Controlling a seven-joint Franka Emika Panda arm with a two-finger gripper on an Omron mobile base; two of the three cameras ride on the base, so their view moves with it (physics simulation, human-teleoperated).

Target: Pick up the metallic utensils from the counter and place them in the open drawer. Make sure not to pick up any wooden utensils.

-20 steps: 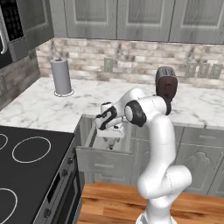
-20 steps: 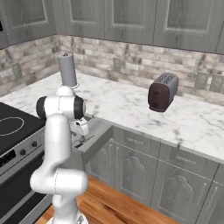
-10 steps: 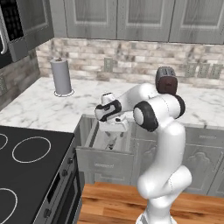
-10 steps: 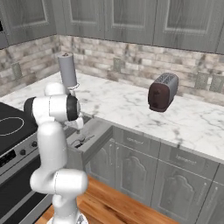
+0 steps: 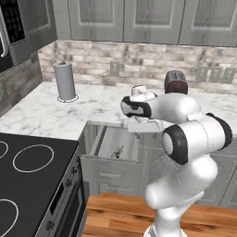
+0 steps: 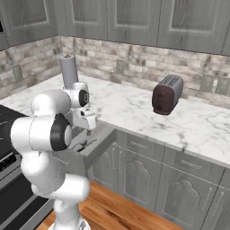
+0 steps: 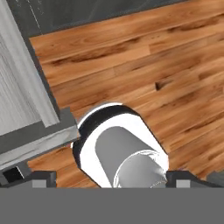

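The grey drawer (image 5: 109,172) stands pulled out below the white marble counter (image 5: 41,115). A few small metallic utensils lie on its pale floor, also visible from the other side (image 6: 83,144); I cannot tell which ones they are. My gripper (image 5: 144,128) hangs above the drawer's right edge, pointing down, open and holding nothing. From the right base it sits over the drawer (image 6: 101,143) at counter height (image 6: 86,123). In the hand view its fingertips (image 7: 43,177) stand wide apart over the drawer front (image 7: 22,100) and floor. The wooden utensils are out of view.
A paper-towel roll (image 5: 65,81) stands at the back left of the counter, and a dark toaster (image 6: 167,94) at the back right. A black cooktop (image 5: 28,176) adjoins the drawer on the left. Wooden floor (image 7: 166,65) lies below.
The hand has lifted out of the drawer and swung to the right, up to counter level. The jaws have stayed open. The base has not moved.
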